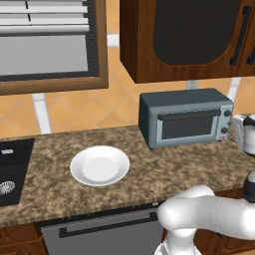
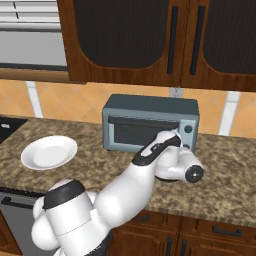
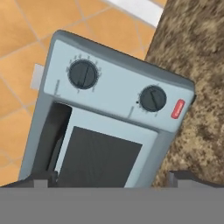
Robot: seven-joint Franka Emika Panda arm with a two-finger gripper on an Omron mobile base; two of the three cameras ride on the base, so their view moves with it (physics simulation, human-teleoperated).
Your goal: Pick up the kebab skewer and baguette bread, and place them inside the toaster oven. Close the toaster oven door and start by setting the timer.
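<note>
toaster oven (image 1: 185, 118) | blue-grey, on counter | toaster oven door (image 1: 189, 124) shut

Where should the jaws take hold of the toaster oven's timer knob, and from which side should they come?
Grip the round knob by its rim, coming straight at the toaster oven from the front. The knob sticks out from the flat control panel beside the closed door, so the open jaws can straddle it, one on each side, and then twist. Which of the two knobs is the timer cannot be read here.

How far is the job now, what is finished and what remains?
Done, it seems: the plate lies bare and the toaster oven door is shut, though its dark glass hides the inside. In hand: the open gripper faces the knobs. Left: setting the timer.
</note>
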